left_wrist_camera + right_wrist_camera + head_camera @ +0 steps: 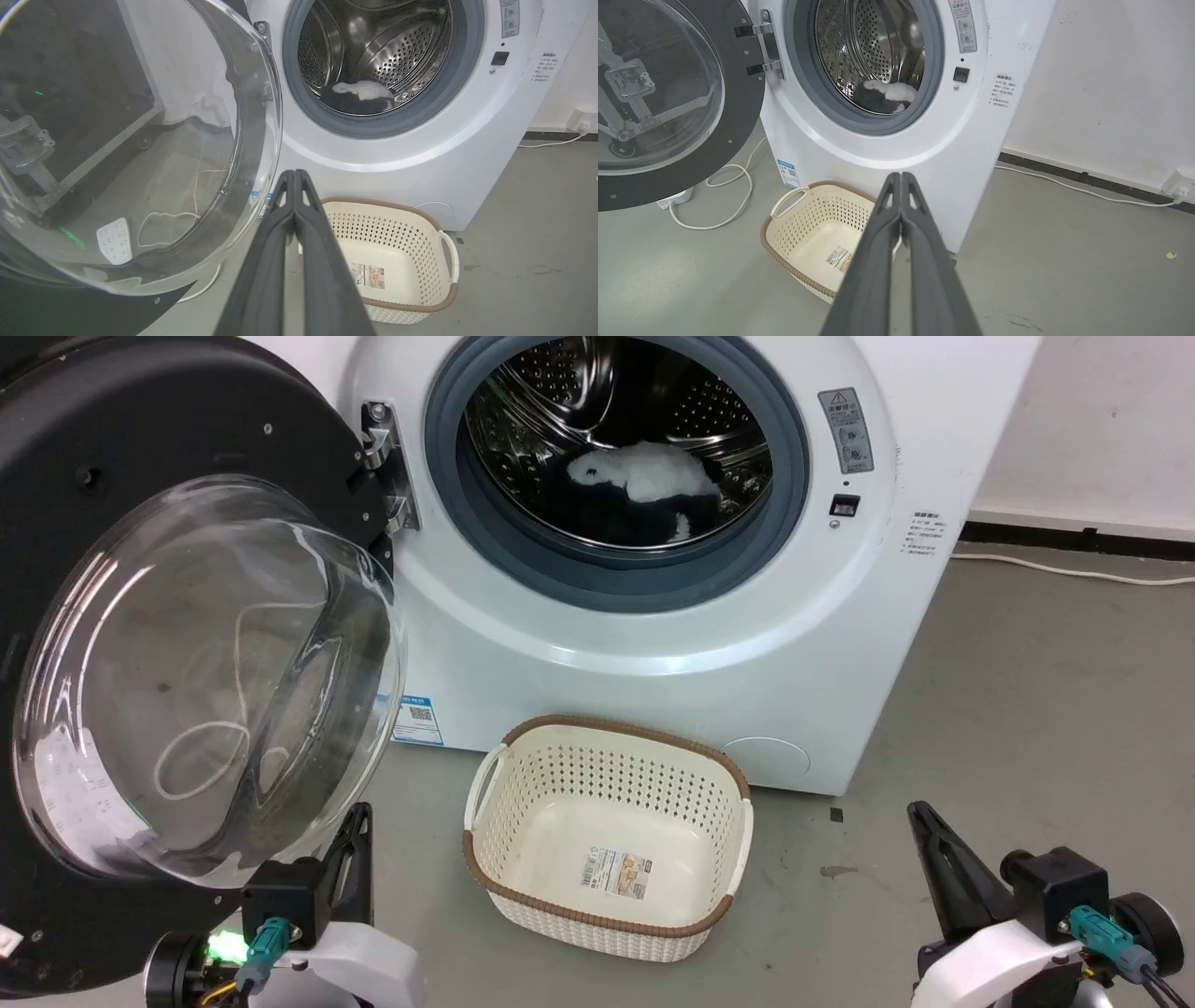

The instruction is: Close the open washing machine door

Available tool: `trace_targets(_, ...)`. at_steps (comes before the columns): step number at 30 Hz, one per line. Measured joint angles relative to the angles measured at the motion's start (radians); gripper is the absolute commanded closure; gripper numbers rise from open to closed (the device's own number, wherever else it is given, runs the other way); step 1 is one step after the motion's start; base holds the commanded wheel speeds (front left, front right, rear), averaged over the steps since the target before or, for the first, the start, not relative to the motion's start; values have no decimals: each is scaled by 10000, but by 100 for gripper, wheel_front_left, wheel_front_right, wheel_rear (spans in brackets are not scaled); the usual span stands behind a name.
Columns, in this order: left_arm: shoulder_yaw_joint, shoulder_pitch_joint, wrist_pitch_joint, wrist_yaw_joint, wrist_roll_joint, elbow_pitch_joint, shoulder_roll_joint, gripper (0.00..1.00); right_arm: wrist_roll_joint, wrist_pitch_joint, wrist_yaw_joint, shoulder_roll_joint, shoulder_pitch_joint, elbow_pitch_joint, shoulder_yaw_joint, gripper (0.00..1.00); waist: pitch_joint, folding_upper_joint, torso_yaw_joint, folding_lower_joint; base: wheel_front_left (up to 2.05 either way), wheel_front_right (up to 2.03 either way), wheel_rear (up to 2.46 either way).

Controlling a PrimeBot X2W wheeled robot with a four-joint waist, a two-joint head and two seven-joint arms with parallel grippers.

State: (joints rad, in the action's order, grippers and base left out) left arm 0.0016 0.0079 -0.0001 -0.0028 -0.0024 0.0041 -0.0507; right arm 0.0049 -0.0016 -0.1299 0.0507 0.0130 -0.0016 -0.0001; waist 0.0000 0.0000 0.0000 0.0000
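The washing machine (653, 644) is a white front-loader with a grey gasket and a steel drum holding white and dark laundry (644, 476). Its door (205, 672), black-rimmed with a bulging clear glass bowl, hangs wide open on the left from a metal hinge (381, 448). My left gripper (359, 817) is shut and empty, just below the glass bowl's lower edge; in the left wrist view its tips (295, 173) sit right of the bowl (140, 140). My right gripper (920, 812) is shut and empty at the lower right, away from the machine (887, 140) and its door (668, 102).
A cream perforated laundry basket (607, 835) with a brown rim stands empty on the grey floor in front of the machine. A white cable (733, 196) lies on the floor under the door. Another cable (1074, 569) runs along the wall at the right.
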Motion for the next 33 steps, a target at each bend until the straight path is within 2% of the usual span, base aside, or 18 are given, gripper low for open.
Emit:
trace_targets(31,0,0,-2,0,0,0,0,100,0,0,0,0,0,0,2,100,0,0,0,0,0,0,0)
trace_targets(32,0,0,-2,0,-2,2,0,0,2,0,0,0,2,0,0,0,0,0,0,0,0,0,0)
trace_targets(33,4,0,-2,0,-2,6,0,0,2,0,0,0,4,0,4,0,0,0,0,0,0,0,0)
